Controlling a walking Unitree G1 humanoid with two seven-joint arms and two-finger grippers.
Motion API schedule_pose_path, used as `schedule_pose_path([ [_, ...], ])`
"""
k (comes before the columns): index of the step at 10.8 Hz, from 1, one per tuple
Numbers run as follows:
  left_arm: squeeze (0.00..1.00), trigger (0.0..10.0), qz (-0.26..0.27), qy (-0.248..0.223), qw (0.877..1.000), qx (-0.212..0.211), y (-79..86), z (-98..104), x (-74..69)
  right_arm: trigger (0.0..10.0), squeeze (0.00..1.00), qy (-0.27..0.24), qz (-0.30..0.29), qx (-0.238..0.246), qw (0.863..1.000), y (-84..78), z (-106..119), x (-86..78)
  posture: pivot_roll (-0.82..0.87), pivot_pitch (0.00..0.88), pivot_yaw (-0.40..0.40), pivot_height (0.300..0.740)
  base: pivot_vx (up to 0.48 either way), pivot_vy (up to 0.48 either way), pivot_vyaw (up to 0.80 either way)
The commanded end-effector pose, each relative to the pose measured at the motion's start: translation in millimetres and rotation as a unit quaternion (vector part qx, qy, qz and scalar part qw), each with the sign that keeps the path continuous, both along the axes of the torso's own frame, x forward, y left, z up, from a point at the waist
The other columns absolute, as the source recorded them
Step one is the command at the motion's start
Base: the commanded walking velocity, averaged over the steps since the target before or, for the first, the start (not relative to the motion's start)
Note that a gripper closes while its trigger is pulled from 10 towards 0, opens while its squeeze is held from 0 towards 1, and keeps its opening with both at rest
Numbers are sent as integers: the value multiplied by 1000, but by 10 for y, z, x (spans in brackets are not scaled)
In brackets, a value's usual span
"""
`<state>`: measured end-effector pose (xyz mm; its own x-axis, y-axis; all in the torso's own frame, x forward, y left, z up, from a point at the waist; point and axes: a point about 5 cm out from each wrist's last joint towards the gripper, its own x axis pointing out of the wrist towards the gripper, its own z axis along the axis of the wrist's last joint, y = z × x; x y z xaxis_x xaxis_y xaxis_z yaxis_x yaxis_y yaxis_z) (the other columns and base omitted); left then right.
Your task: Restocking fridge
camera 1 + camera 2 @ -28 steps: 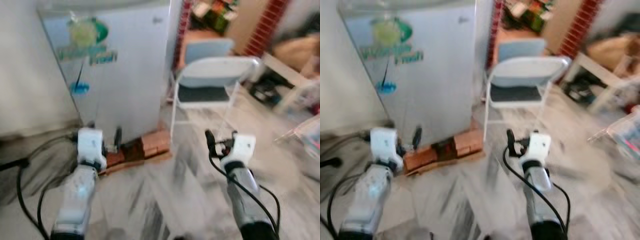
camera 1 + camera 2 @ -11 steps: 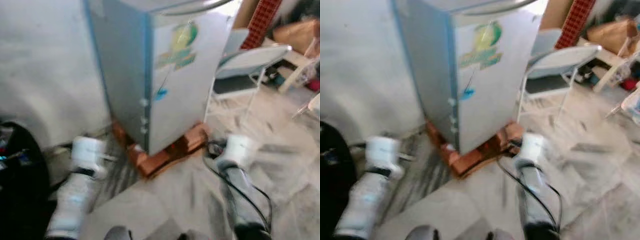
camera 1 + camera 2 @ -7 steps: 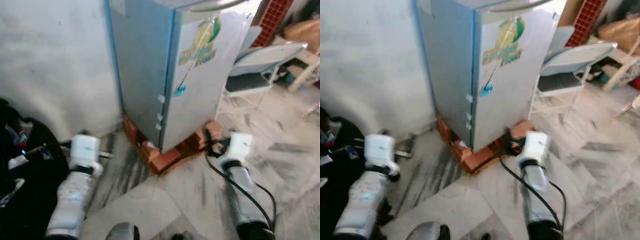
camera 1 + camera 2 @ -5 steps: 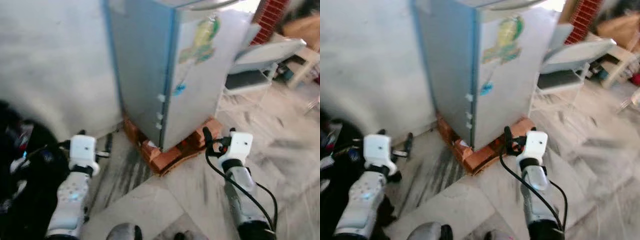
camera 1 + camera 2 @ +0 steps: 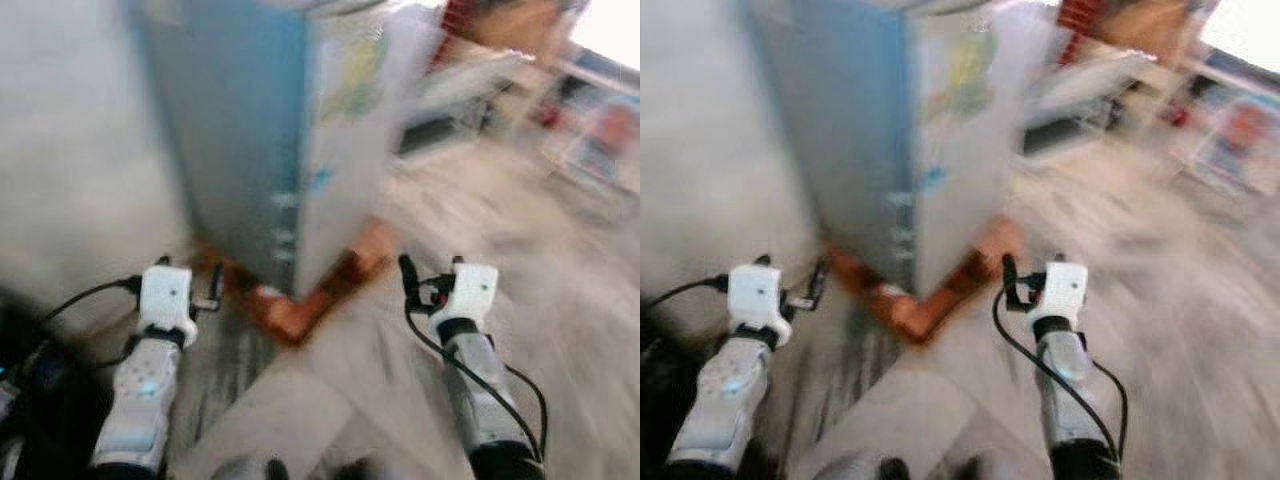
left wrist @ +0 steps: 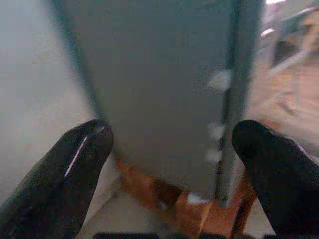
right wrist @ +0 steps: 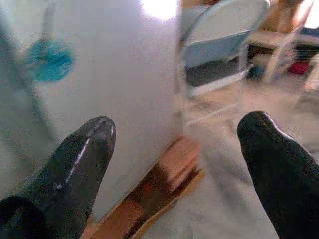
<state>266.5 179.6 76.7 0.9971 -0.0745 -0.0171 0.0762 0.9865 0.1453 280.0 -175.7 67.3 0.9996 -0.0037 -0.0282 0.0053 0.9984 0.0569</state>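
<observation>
Tall pale-blue closed fridge (image 5: 300,150) on bricks ahead; door face nearer right gripper (image 5: 430,275). Left gripper (image 5: 205,290) faces hinge side. Both spread, empty.

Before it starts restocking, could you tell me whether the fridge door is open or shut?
Shut. The fridge door lies flush with the cabinet, no gap or interior showing. The frames are blurred, so a slight crack cannot be ruled out.

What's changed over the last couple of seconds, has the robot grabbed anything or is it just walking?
Just walking: the view swung from the fridge's door round to its corner. Nothing was grasped or released. The left gripper and right gripper stay open and empty, and the fridge still sits on its bricks.
</observation>
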Motion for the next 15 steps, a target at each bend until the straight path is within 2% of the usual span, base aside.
schedule_pose_path([
  [1, 0, 10000, -6, 7, 1000, 2, -17, -41, -42, 10000, 0, 10, -5, 4, 1000, 3, -32, -11, 123, 68, -36, 740, 274, 349, -569],
  [3, 0, 10000, -10, 5, 1000, 3, -32, -42, -29, 10000, 0, 10, -5, 4, 1000, 5, -31, -16, 121, 70, -37, 740, 276, 308, 0],
  [5, 0, 10000, -12, 4, 1000, 4, -54, -43, -20, 10000, 0, 12, -4, 3, 1000, 0, -32, -22, 120, 70, -41, 740, 122, 0, -209],
  [7, 0, 10000, -24, -7, 1000, 4, -96, -14, -20, 10000, 0, 12, -3, 0, 1000, 5, -18, -5, 122, 76, -47, 740, 0, 0, -800],
  [12, 0, 10000, -28, -17, 999, 6, -93, 17, 12, 10000, 0, 4, 10, -5, 1000, 64, 33, 31, 125, 82, -48, 740, 343, 0, -800],
  [15, 0, 10000, -24, -16, 1000, 8, -67, 22, 29, 10000, 0, 8, 15, -5, 1000, 107, 12, 16, 126, 84, -50, 740, 0, 0, 0],
])
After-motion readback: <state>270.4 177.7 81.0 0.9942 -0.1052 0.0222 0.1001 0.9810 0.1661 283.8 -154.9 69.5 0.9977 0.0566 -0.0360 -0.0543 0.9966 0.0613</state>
